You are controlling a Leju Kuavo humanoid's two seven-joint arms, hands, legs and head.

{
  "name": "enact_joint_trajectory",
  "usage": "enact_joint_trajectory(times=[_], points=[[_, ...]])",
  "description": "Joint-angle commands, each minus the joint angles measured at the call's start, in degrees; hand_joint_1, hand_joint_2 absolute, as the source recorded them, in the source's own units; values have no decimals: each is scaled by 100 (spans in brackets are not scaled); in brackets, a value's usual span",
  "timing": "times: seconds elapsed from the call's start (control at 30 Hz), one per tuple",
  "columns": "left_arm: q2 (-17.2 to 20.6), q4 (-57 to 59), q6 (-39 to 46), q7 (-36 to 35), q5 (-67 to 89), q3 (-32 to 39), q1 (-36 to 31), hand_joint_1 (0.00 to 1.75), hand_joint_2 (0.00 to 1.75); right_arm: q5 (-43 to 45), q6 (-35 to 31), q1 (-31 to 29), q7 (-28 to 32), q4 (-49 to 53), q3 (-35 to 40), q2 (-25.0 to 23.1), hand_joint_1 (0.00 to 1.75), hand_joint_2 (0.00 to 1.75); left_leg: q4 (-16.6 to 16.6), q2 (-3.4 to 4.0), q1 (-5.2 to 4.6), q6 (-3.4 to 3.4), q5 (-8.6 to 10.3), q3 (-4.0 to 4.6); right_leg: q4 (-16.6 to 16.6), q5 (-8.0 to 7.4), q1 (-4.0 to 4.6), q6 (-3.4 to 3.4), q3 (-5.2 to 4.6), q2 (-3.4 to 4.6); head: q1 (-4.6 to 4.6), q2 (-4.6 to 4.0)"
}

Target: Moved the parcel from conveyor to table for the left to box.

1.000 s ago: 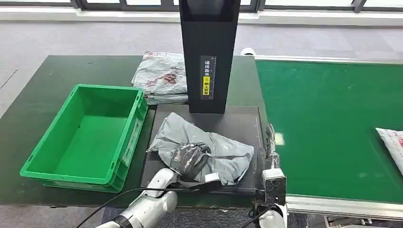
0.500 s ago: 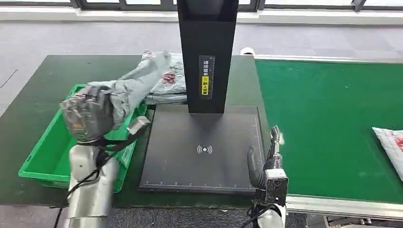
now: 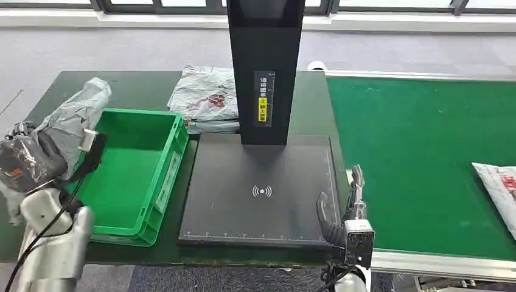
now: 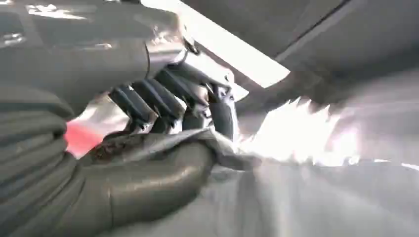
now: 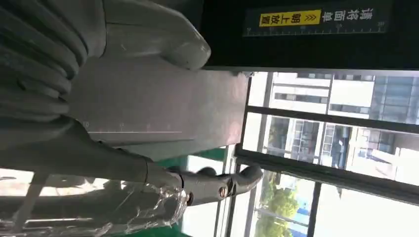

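My left hand (image 3: 27,161) hangs at the far left, beyond the left rim of the green box (image 3: 131,176). It grips a crumpled grey parcel (image 3: 73,118), which trails up and to the right over the box's back left corner. In the left wrist view the thumb and dark fingers (image 4: 158,98) pinch a fold of the grey parcel (image 4: 296,197). My right hand (image 3: 341,210) stands at the front right corner of the black scanner pad (image 3: 261,164), fingers apart and holding nothing; in the right wrist view my right hand (image 5: 148,118) is just as bare.
A black post (image 3: 266,73) rises from the back of the pad. Several printed parcels (image 3: 207,97) are stacked behind the box. The green conveyor (image 3: 420,152) runs along the right, with another parcel (image 3: 499,188) at its right edge.
The left hand lifted the grey parcel off the scanner pad and swung it left across the green box to beyond its left rim. The conveyor parcel crept left. The right hand stayed almost still.
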State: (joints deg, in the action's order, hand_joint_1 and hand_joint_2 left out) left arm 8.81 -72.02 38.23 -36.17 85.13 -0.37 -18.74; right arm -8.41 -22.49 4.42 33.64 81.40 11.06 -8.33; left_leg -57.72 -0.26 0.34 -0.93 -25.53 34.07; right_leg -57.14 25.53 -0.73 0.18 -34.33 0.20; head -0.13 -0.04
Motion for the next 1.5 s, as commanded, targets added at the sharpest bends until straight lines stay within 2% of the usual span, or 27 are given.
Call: enact_joint_trajectory(times=[0.03, 0.07, 0.1, 0.13, 0.2, 0.23, 0.27, 0.3, 0.37, 0.47, 0.5, 0.53, 0.6, 0.67, 0.77, 0.83, 0.87, 1.0, 1.03, 1.07, 1.1, 1.13, 1.2, 1.23, 1.3, 1.4, 1.5], points=[[-574, 4340, -761, 2291, -146, -845, -1119, 37, 175, -8, 82, 145, -30, 118, -47, 252, 0, 175, 32, -31, -9, 11, 15, -36, 33, -5, -8, 7, 46, -34, 6, 0], [-680, 4358, -855, 2720, -423, -611, -1107, 0, 175, -15, 117, 156, -27, 136, -68, 251, 0, 175, 22, -22, -2, 13, 8, -28, 30, -3, -2, 9, 44, -25, 20, 0], [-720, 4389, -922, 2994, -439, -616, -1126, 0, 175, -17, 131, 160, -28, 156, -89, 246, 0, 175, 29, -23, 0, 19, 11, -33, 41, -6, -1, 11, 56, -26, 22, 0], [-741, 4397, -938, 3002, -436, -618, -1139, 0, 175, -17, 136, 158, -30, 164, -92, 247, 0, 175, 19, 6, 2, 16, 3, -27, 28, -5, 2, 8, 42, 3, 24, 0], [-791, 4414, -1033, 3133, -540, -549, -1168, 0, 175, -24, 151, 162, -43, 188, -101, 243, 0, 175, 32, 11, -15, 13, -2, -63, 27, -16, -18, 4, 65, 6, 18, 0], [-870, 4397, -1135, 3700, -914, -364, -1203, 0, 175, -50, 164, 180, -61, 220, -124, 237, 0, 175, 14, 12, -21, 16, -9, -60, 10, -4, -25, 10, 60, 9, 22, 0], [-929, 4399, -1178, 3860, -1161, -229, -1248, 0, 175, -62, 168, 205, -80, 255, -137, 234, 0, 175, 29, 0, -18, 21, -4, -66, 28, -7, -21, 12, 74, -7, 20, 0], [-952, 4358, -1111, 3863, -1191, -214, -1298, 0, 175, -68, 168, 232, -88, 292, -140, 230, 0, 175, 14, 9, -18, 24, -16, -73, 16, 5, -21, 18, 78, 3, 18, 0], [-1044, 4278, -824, 4075, -1684, 77, -1381, 0, 175, -91, 159, 292, -133, 370, -140, 215, 0, 175, 11, -21, -19, 26, -14, -75, 15, 13, -23, 24, 93, -25, 20, 0], [-1199, 3793, -372, 5034, -3083, 678, -1378, 0, 175, -105, 76, 364, -149, 396, -102, 208, 0, 175, 9, -22, -16, 29, -15, -74, 17, 15, -20, 18, 96, -27, 20, 0], [-1196, 3720, -367, 5121, -3251, 708, -1365, 0, 175, -103, 58, 361, -151, 380, -91, 205, 0, 175, 5, -17, -18, 28, -17, -71, 11, 16, -22, 18, 92, -21, 22, 0], [-1328, 3271, -118, 5832, -4303, 1064, -1217, 0, 0, -72, 39, 333, -164, 307, -50, 221, 0, 175, 13, -14, -19, 29, -16, -76, 18, 14, -23, 18, 96, -18, 22, -2], [-1316, 2991, -66, 5964, -4697, 1075, -1094, 0, 0, -42, 15, 288, -152, 199, -19, 228, 0, 175, 16, 2, -16, 28, -20, -80, 22, 10, -21, 17, 96, -2, 22, 0], [-1288, 2702, 68, 6384, -5487, 1093, -964, 0, 0, 36, -12, 213, -113, 47, 25, 240, 0, 175, 20, 2, -20, 28, -22, -86, 23, 12, -24, 16, 100, -1, 20, 0], [-1430, 2298, 177, 6906, -6039, 1460, -845, 0, 0, 74, -40, 160, -84, -88, 58, 262, 0, 175, 19, 14, -21, 28, -29, -93, 21, 11, -24, 14, 101, 12, 20, 0], [-1639, 1763, 177, 7617, -6655, 1873, -717, 0, 0, 160, -79, 35, -21, -333, 103, 305, 0, 175, 19, 18, -19, 26, -35, -94, 22, 16, -22, 15, 100, 15, 20, 0], [-1632, 1570, 177, 7617, -6881, 1689, -631, 0, 0, 192, -102, -1, -4, -398, 100, 312, 0, 0, 14, 12, -19, 26, -35, -91, 15, 20, -22, 16, 98, 10, 20, 0], [-1661, 1498, 177, 7617, -6896, 1651, -570, 0, 0, 224, -104, -49, 12, -470, 75, 318, 0, 0, 14, 6, -15, 28, -34, -87, 17, 23, -17, 14, 95, 6, 20, 0], [-1574, 1341, 29, 7617, -7265, 1266, -471, 0, 0, 255, -127, -60, 15, -501, 92, 349, 0, 0, 21, 13, -14, 28, -32, -91, 25, 19, -16, 13, 99, 11, 22, 0], [-1561, 1255, -182, 7617, -7450, 1100, -417, 0, 175, 258, -145, -63, 7, -522, 90, 376, 0, 0, 15, 4, -13, 28, -34, -86, 17, 25, -16, 15, 98, 2, 22, 0], [-1548, 1360, -693, 7580, -7670, 751, -368, 0, 175, 277, -170, -80, -17, -574, 48, 408, 0, 175, 20, 12, -13, 28, -33, -90, 23, 22, -16, 15, 100, 8, 20, 0], [-1562, 1349, -1402, 7414, -7921, 310, -304, 0, 175, 275, -185, -88, -18, -607, -4, 432, 0, 175, 15, 7, -14, 28, -35, -88, 18, 25, -18, 16, 100, 5, 20, 0], [-1613, 1349, -1904, 7173, -7780, -476, -207, 0, 175, 187, -78, -194, -41, -686, -29, 420, 0, 175, 19, -13, -16, 30, -30, -88, 23, 27, -20, 17, 105, -16, 20, 0], [-1595, 1332, -1842, 7161, -7408, -871, -161, 0, 175, 106, 47, -298, -90, -740, 2, 405, 0, 175, 26, -16, -14, 31, -27, -89, 33, 24, -18, 17, 109, -21, 20, 0], [-1680, 1120, -1959, 7043, -7304, -1276, -15, 0, 175, -63, 237, -554, -196, -888, 31, 308, 0, 175, 19, -30, -17, 33, -27, -84, 27, 29, -21, 23, 107, -34, 22, 0], [-1760, 756, -2489, 6763, -7513, -1737, 158, 0, 175, -164, 497, -993, -370, -1168, 42, 117, 0, 175, 16, -7, -23, 36, -34, -85, 24, 25, -27, 29, 110, -8, 20, 0], [-1740, 776, -2360, 6641, -7219, -2008, 114, 0, 175, -151, 718, -1094, -509, -1231, 92, 80, 0, 175, 8, -8, -25, 35, -36, -79, 14, 26, -28, 28, 103, -7, 22, 0]])
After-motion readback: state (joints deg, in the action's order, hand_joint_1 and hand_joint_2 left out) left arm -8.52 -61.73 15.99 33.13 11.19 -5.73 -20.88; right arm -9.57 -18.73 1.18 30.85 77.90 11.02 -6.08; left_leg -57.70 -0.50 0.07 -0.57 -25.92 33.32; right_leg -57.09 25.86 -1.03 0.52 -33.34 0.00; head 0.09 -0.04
